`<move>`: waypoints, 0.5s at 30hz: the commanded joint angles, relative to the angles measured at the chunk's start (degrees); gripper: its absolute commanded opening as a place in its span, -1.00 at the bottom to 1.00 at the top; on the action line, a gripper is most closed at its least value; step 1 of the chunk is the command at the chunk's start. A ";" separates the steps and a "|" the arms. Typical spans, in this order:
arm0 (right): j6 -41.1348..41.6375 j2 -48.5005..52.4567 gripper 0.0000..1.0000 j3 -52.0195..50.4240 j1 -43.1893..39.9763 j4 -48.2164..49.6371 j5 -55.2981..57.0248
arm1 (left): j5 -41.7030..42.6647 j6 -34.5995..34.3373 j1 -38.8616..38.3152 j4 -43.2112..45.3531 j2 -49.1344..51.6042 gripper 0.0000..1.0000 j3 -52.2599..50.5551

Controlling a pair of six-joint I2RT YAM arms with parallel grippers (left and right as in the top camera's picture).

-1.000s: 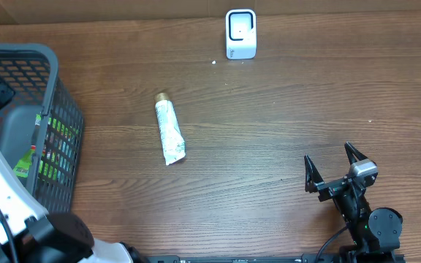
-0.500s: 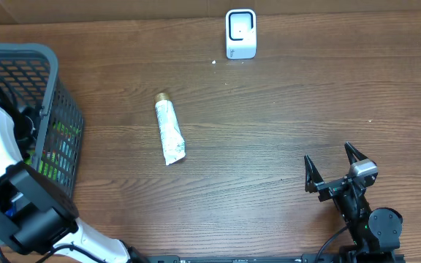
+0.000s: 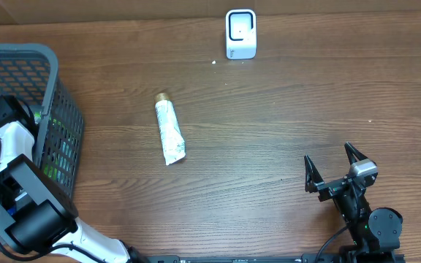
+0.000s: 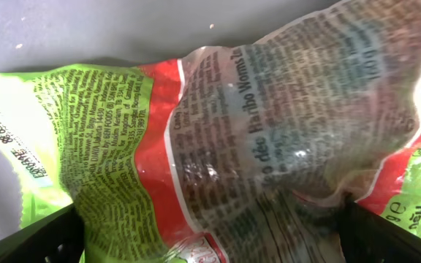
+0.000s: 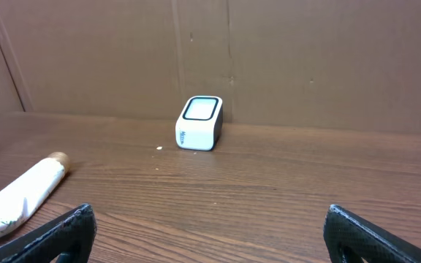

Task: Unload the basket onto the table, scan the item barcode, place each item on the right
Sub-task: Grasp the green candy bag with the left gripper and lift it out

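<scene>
Table (image 3: 283, 95): wood-grain surface on which all other parts are carried.
Basket (image 3: 50, 58): dark mesh, set at the left edge; the left arm is reached down into it.
Snack bag (image 4: 269, 124): crumpled green, red and clear film, lying in the basket directly under the left gripper. It is taken to be the item for scanning. Part of a barcode is made out at the right edge of the exposed face.
Tube (image 3: 169, 131): white with a gold cap, laid flat mid-table, well apart from both grippers.
Scanner (image 3: 240, 33): white, upright at the far edge, well apart from the basket.
Left gripper (image 4: 207, 237): fingers spread wide on either side of the bag; nothing is pinched.
Right gripper (image 3: 329, 157): spread wide, empty, near the front right.
Risk, grasp: only a loose fold may be caught, so the slick film could be dropped on lifting.
Risk, scan: the code may be presented facing away from the scanner.
</scene>
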 commanded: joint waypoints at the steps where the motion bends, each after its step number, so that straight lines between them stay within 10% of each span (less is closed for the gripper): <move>1: 0.17 -0.46 1.00 -0.61 0.26 0.35 0.15 | 1.92 -0.28 -0.39 -0.15 7.93 0.86 -3.91; 3: 0.17 -0.46 1.00 -0.61 0.26 0.35 0.15 | 2.36 0.83 -0.39 -0.50 8.98 -0.03 -3.91; 4: 0.17 -0.46 1.00 -0.61 0.26 0.35 0.15 | 2.54 1.20 -0.39 -0.90 9.11 -0.92 -3.91; 15: 0.17 -0.46 1.00 -0.61 0.26 0.35 0.15 | 4.92 3.28 -0.52 -9.42 0.76 -0.91 5.38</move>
